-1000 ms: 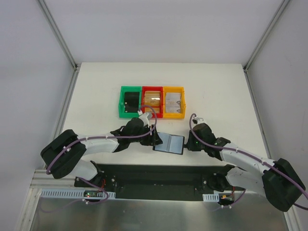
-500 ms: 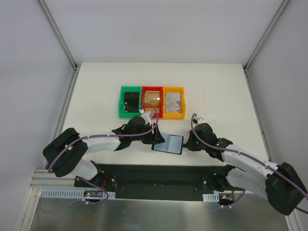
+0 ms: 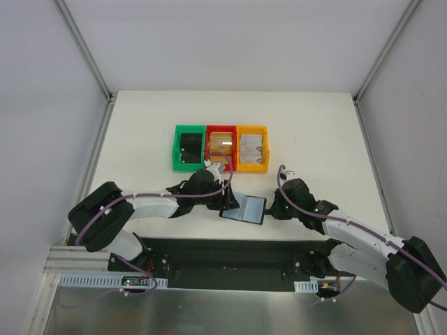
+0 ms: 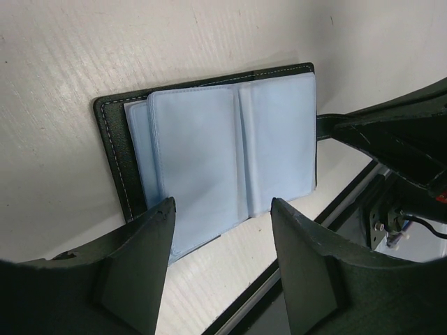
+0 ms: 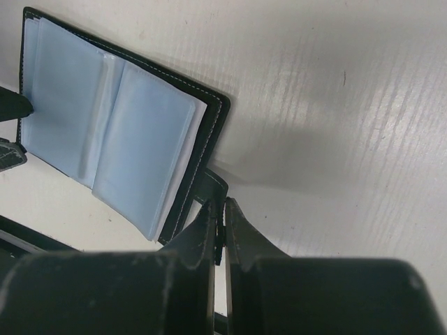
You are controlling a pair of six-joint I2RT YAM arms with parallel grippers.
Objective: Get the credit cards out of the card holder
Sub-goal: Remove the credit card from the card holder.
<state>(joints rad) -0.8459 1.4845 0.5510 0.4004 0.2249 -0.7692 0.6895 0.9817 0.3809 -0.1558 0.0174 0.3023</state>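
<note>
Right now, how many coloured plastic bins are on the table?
3, side by side in one row: the green bin on the left, the red bin in the middle, the yellow bin on the right. None looks hidden.

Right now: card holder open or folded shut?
Open. The card holder lies spread flat on the table, bluish sleeve panels side by side in both wrist views.

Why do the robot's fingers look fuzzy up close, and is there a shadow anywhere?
Left wrist view: the left gripper sits too near the lens, so it blurs, while the card holder is sharp. Right wrist view: the right gripper blurs too, and a soft grey shadow lies on the table beside the holder. Top view: even light, everything sharp.
</note>
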